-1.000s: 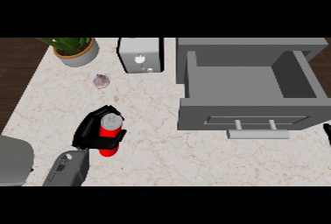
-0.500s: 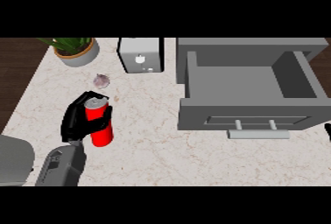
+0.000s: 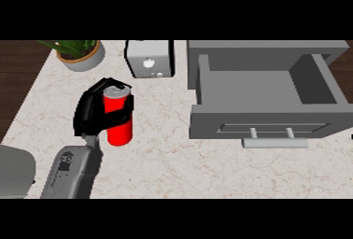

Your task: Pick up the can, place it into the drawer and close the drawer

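Seen from above, a pale marble counter (image 3: 207, 168); the robot's black left hand (image 3: 91, 114) comes in from the lower left, its fingers curled round a red can (image 3: 121, 131) with a grey top; the can sits left of centre, well apart from the grey drawer (image 3: 262, 123), which stands pulled open at the right, bar handle (image 3: 274, 141) facing the viewer; a potted plant (image 3: 79, 53) and a small white appliance (image 3: 148, 58) stand along the far edge.

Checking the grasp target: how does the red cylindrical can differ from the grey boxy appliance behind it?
The red cylindrical can is round and bright; the grey boxy appliance is flat-sided and dull. The black left hand curls round the can; nothing touches the appliance. Both are left of the open grey drawer.
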